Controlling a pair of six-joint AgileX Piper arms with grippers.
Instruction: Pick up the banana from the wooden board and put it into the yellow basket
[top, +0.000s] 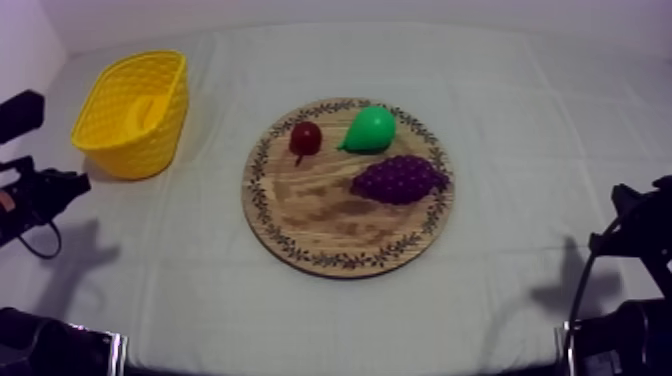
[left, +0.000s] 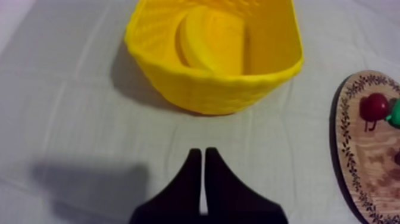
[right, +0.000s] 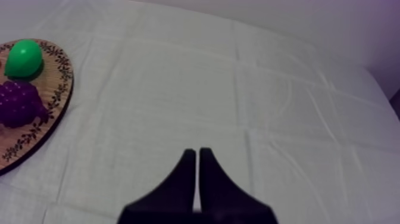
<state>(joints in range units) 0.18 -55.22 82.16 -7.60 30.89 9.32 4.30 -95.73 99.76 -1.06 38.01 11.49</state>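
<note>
Both left gripper (left: 202, 152) and right gripper (right: 197, 154) are squeezed closed, empty. The banana (left: 214, 39) lies in the yellow basket (left: 208, 90), so the job looks done, with nothing more to grab.

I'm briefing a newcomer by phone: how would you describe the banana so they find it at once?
Look to the yellow basket, standing apart from the round wooden board. Inside it lies the banana, a smooth curved yellow shape against the woven wall. It is the only fruit off the board; the small red fruit, pear and grapes all sit on it.
</note>
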